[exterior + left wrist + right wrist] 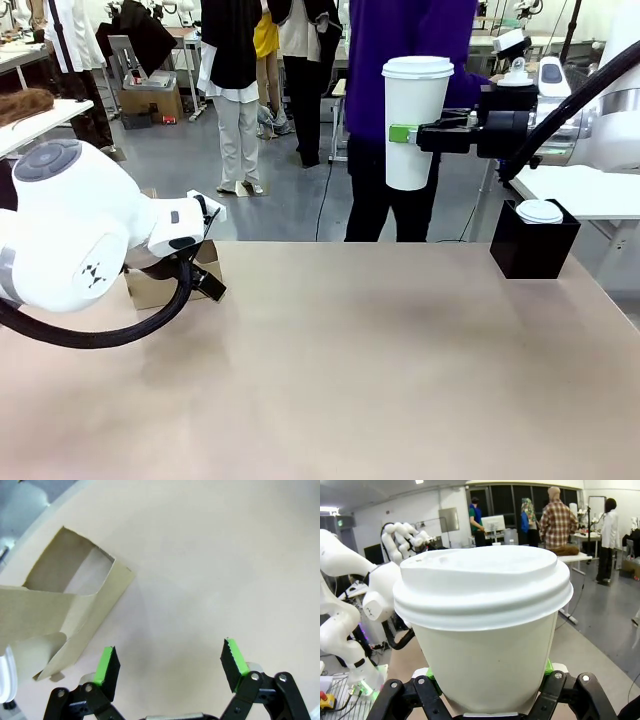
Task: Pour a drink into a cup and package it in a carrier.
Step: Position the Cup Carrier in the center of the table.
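Note:
A tall white paper cup [411, 125] with a white plastic lid hangs high above the table's far edge, and my right gripper [412, 133] is shut on its middle from the right. In the right wrist view the cup [485, 645] sits upright between the green pads. The brown cardboard carrier [168, 285] lies on the table at the far left, partly hidden behind my left arm. In the left wrist view the carrier [65, 605] lies to the left of my left gripper [170, 665], which is open above bare table with nothing between its fingers. The drink is out of view.
A black box [532, 240] with a white lid [540, 211] on top stands at the table's far right. A person in a purple top [405, 35] stands just behind the raised cup. The table [360, 360] is a wide beige surface.

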### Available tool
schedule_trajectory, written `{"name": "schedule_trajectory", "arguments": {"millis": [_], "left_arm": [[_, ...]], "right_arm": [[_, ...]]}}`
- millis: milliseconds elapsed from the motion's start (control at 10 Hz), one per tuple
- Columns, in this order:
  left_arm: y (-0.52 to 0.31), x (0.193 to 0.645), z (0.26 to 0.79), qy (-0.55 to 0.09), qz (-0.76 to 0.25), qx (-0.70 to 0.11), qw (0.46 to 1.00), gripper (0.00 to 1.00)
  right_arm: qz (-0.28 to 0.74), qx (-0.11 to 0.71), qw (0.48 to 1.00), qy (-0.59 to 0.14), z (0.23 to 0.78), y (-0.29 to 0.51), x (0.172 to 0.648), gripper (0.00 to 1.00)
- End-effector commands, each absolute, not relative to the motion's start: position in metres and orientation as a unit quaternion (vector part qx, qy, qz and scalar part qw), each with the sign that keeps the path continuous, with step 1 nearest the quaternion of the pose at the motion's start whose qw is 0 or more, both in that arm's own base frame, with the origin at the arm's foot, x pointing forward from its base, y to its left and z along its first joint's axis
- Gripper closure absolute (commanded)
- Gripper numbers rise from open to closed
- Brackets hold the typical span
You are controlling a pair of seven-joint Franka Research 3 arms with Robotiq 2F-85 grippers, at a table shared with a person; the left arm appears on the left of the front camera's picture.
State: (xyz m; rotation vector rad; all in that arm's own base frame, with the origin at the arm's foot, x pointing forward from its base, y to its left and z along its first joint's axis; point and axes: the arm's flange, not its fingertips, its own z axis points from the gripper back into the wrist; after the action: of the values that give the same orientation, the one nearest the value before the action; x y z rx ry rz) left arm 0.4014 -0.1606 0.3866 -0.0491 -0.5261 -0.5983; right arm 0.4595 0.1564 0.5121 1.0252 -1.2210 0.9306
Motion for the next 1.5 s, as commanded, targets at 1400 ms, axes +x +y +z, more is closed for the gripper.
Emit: {"name": "schedule_trajectory", "arguments": {"millis": [1400], "left_arm": [[-0.11, 0.526, 0.532, -0.133, 0.109, -0.008, 0.985, 0.0]], "right_arm": [[0.403, 0.439, 0.603, -0.53, 0.514, 0.159, 0.46, 0.2]]}}
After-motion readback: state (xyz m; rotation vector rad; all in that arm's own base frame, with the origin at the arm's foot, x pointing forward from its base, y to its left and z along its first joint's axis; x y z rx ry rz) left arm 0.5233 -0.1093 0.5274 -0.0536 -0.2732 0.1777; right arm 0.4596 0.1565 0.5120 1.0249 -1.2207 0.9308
